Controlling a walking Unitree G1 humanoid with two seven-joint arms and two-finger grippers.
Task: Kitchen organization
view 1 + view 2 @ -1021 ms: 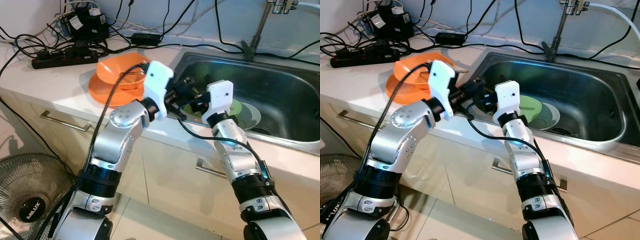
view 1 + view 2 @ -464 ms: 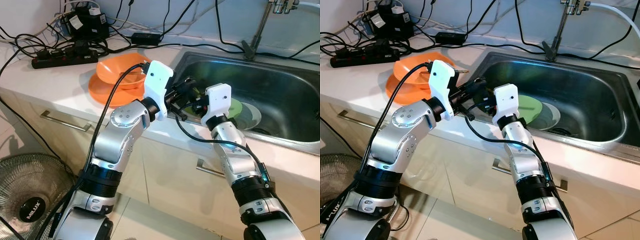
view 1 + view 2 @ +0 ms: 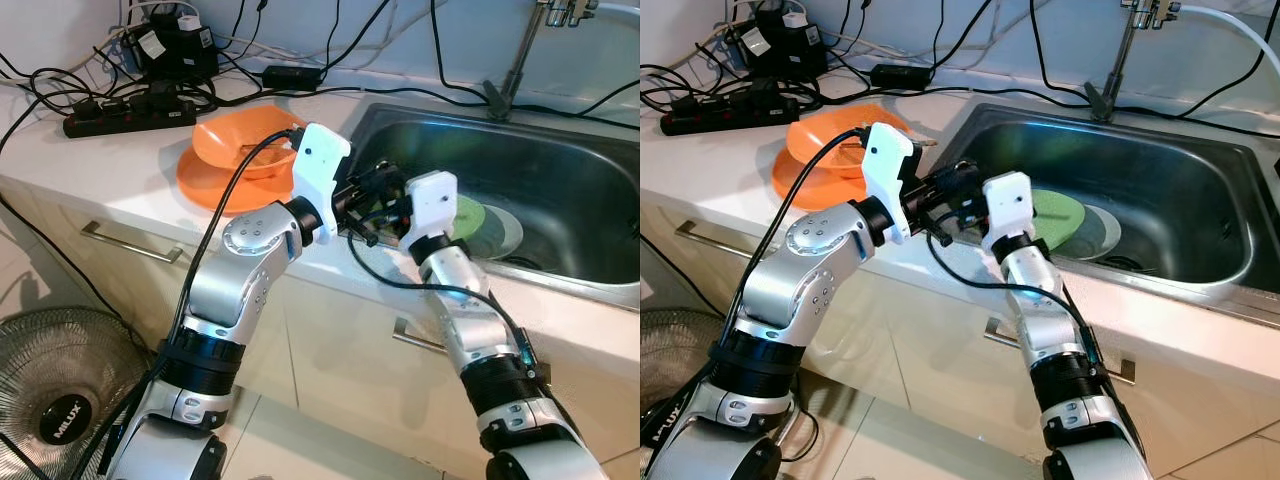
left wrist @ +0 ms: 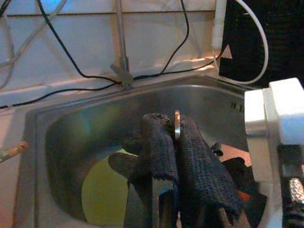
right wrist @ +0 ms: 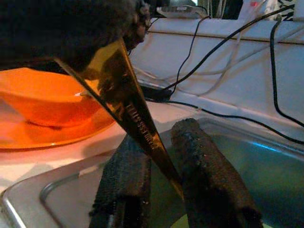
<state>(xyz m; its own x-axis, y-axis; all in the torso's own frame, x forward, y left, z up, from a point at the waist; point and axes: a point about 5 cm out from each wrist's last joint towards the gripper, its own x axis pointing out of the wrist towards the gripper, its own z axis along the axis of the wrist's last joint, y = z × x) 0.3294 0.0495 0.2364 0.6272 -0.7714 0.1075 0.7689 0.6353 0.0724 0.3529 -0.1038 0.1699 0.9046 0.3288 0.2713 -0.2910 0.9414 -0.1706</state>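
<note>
A flat gold utensil handle [image 5: 128, 109] runs between both grippers over the left rim of the steel sink [image 3: 570, 160]. My left gripper [image 4: 175, 130] is shut on one end of it, and its thin gold edge [image 4: 176, 121] shows between the black fingers. My right gripper [image 5: 164, 142] faces the left one, open, with its fingers [image 5: 209, 190] on either side of the handle's other end. In the head views the two grippers meet [image 3: 385, 200]. An orange bowl [image 3: 245, 140] sits on an orange plate [image 3: 200, 185] on the counter just to the left.
A green plate [image 3: 470, 215] lies on a grey plate [image 3: 508, 235] in the sink basin. The faucet [image 3: 518, 60] stands behind it. A power strip [image 3: 130, 118] and tangled cables lie on the back left counter. A fan [image 3: 60, 400] stands on the floor at the left.
My right gripper has moved left and closer to the left gripper, so its fingers now stand around the handle. The left arm has barely shifted.
</note>
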